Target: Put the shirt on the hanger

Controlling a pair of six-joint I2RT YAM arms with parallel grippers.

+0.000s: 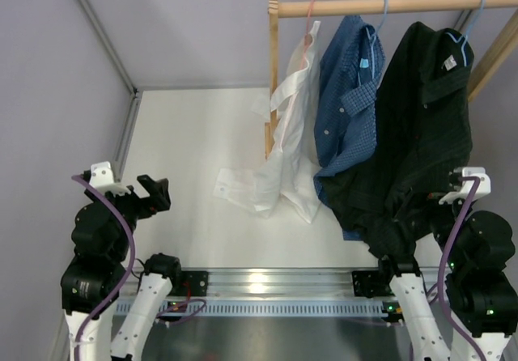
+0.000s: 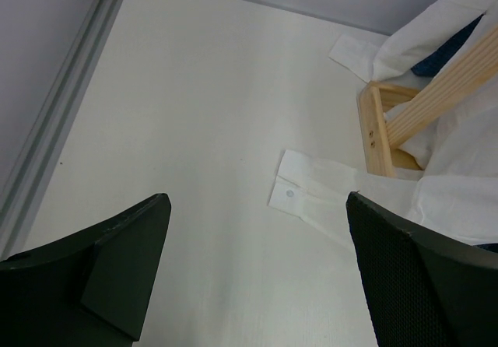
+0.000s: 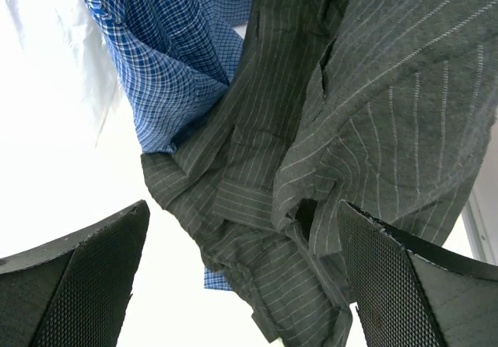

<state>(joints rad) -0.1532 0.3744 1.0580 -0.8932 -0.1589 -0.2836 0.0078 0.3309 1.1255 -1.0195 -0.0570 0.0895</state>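
**Figure. Dark shirt on its hanger at the right end of the rail, both grippers unloaded**

The shirt [image 1: 421,126] hung from the light-blue hanger [image 1: 479,9], whose hook sat over the wooden rail [image 1: 388,6] near its right end. The collar lay at the hanger's neck, and the lower folds were bunched low by the table [image 1: 194,150]. The task was therefore judged to be at or very near its end. Whether both shoulders sat fully on the wire could not be told from the overhead view.

The right gripper [image 3: 243,207] stood close before the crumpled lower cloth, its jaws spread with nothing between them. The left gripper [image 1: 155,193] was well apart from the shirt over bare tabletop, its jaws likewise spread and empty.

The next move would call for a check of the drape. The right arm would then need drawing back without catching a loose fold.

A blue checked shirt [image 1: 348,94] touched the dark shirt on its left. Beyond it a white shirt [image 1: 291,134] hung on a pink hanger [image 1: 310,13]. Its cuff [image 2: 299,195] trailed on the table beside the rack's foot [image 2: 381,129]. These crowded garments were judged the main obstacle to any adjustment.
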